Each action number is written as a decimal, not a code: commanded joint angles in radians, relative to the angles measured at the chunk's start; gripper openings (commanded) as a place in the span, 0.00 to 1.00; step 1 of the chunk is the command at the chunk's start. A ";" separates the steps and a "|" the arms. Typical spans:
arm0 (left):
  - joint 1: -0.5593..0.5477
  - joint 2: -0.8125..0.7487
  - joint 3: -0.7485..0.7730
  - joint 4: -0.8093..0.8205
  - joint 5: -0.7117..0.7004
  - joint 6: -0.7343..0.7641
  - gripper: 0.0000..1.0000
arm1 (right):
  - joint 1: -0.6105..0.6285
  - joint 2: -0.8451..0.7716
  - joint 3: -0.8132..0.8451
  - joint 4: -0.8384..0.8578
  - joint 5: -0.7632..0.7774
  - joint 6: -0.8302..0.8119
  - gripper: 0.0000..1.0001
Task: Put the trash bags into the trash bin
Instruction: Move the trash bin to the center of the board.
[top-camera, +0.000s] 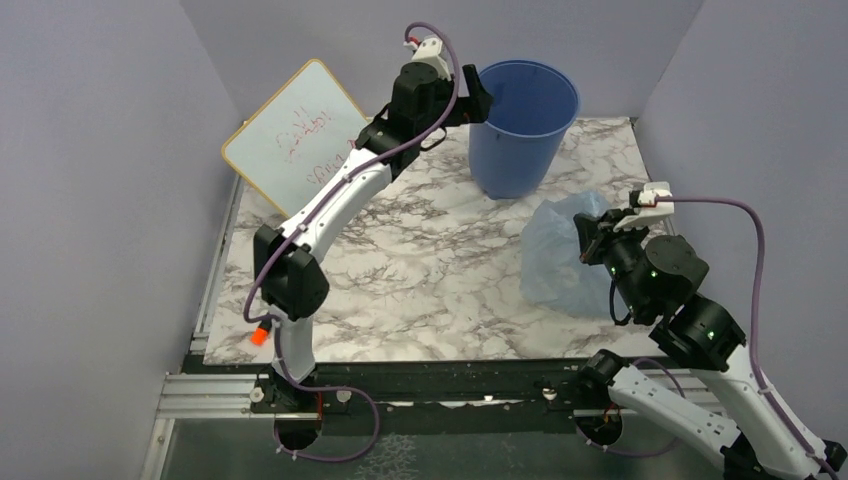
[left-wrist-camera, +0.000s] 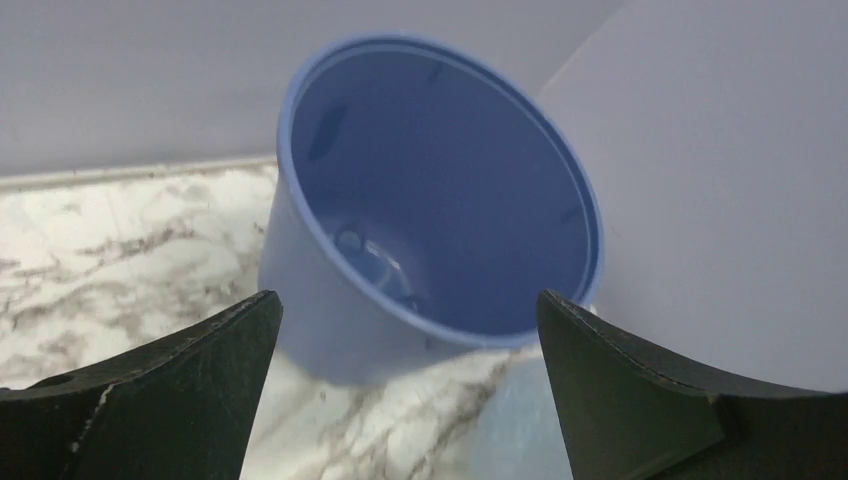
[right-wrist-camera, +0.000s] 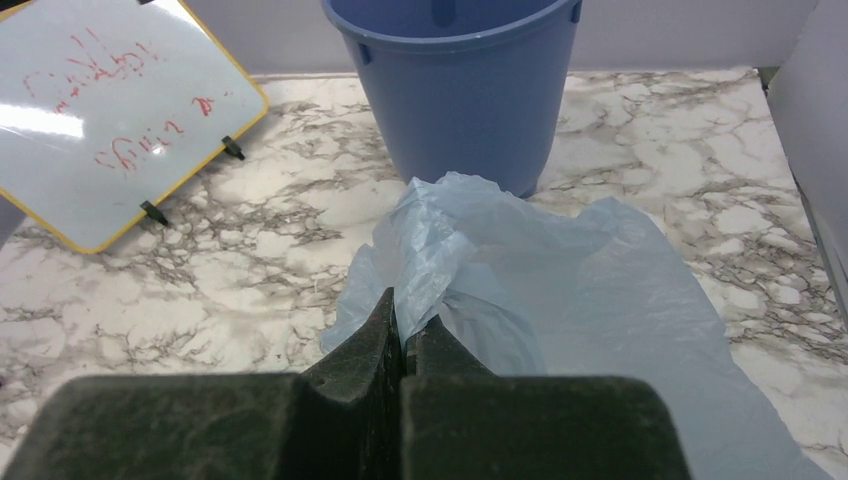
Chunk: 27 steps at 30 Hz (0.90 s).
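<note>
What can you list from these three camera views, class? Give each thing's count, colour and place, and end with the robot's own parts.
trash bin: one, solid blue, upright at the far middle of the table.
trash bag: one, translucent light blue, crumpled on the table's right side, nearer the arms than the bin.
whiteboard: one, white with a yellow rim and red writing, at the table's far left edge.
table: one, white marble pattern with grey veins, under everything.
left gripper: one, black, open, held by the bin's rim and facing its mouth.
right gripper: one, black, shut on a fold of the trash bag.
</note>
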 joint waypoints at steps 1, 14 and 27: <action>0.004 0.203 0.281 -0.134 -0.100 0.039 0.99 | 0.002 -0.027 0.032 -0.033 -0.030 0.010 0.01; 0.004 0.387 0.402 -0.237 -0.118 0.120 0.89 | 0.002 -0.061 0.042 -0.042 -0.040 0.004 0.02; 0.005 0.366 0.336 -0.343 -0.180 0.237 0.60 | 0.002 -0.029 0.062 -0.056 -0.066 0.007 0.04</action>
